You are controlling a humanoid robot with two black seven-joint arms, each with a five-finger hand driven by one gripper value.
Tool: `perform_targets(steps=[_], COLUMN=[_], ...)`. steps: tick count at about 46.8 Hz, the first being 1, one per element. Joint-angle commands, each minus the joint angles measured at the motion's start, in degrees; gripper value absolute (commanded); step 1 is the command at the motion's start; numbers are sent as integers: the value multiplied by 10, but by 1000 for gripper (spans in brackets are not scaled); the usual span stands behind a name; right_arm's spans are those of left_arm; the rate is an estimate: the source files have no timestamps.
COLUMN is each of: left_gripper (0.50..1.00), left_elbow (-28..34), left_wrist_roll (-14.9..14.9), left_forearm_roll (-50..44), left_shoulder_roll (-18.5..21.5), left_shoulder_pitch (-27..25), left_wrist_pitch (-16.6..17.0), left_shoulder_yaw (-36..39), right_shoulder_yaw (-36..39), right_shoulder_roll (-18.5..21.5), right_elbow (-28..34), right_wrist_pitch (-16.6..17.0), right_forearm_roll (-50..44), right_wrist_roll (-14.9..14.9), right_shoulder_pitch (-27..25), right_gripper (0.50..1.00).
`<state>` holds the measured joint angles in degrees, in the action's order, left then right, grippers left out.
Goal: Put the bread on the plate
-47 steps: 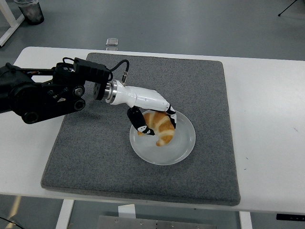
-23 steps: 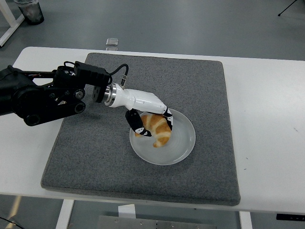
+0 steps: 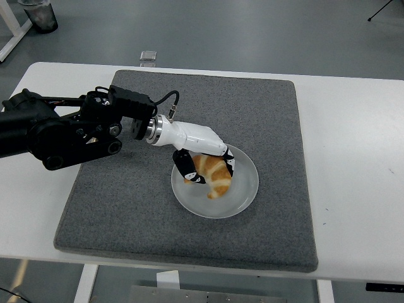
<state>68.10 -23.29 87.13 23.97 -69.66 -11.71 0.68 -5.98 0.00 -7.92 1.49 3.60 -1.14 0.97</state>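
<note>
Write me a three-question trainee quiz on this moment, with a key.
1. True or false: the left hand has its fingers around the croissant.
2. The plate rests on: A) bare white table B) grey mat C) the floor.
3. Fill in: the croissant is over the ____.

Key: 1 true; 2 B, the grey mat on the white table; 3 plate. The right hand is out of view.

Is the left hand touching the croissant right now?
Touching. Head view shows the left hand with fingers wrapped around the croissant over the plate.
</note>
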Motion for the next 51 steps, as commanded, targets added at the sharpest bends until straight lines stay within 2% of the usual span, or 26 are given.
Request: perform_targets(steps=[1, 20, 40, 45, 47, 51], left_gripper=[500, 500, 500, 645, 745, 902], left_elbow=[-10, -33, -32, -32, -32, -30], left_wrist_roll=[0, 2, 2, 2, 2, 2], left_forearm_roll=[1, 1, 0, -3, -6, -9], left_shoulder_roll=[-6, -26, -26, -25, -25, -24], left_shoulder_pitch=[1, 8, 7, 7, 6, 5], left_wrist_pitch=[1, 26, 28, 28, 28, 28], left_shoulder_yaw=[1, 23, 23, 22, 22, 21], right_shoulder_yaw=[0, 0, 0, 0, 0, 0], right_shoulder_roll=[0, 0, 0, 0, 0, 0], right_elbow=[0, 0, 0, 0, 0, 0], right_wrist_pitch=[0, 0, 0, 0, 0, 0], right_forearm_roll=[0, 0, 0, 0, 0, 0], right_wrist_roll=[0, 0, 0, 0, 0, 0], right_shoulder_pitch=[0, 0, 0, 0, 0, 0], right_gripper=[952, 954, 952, 952, 954, 952])
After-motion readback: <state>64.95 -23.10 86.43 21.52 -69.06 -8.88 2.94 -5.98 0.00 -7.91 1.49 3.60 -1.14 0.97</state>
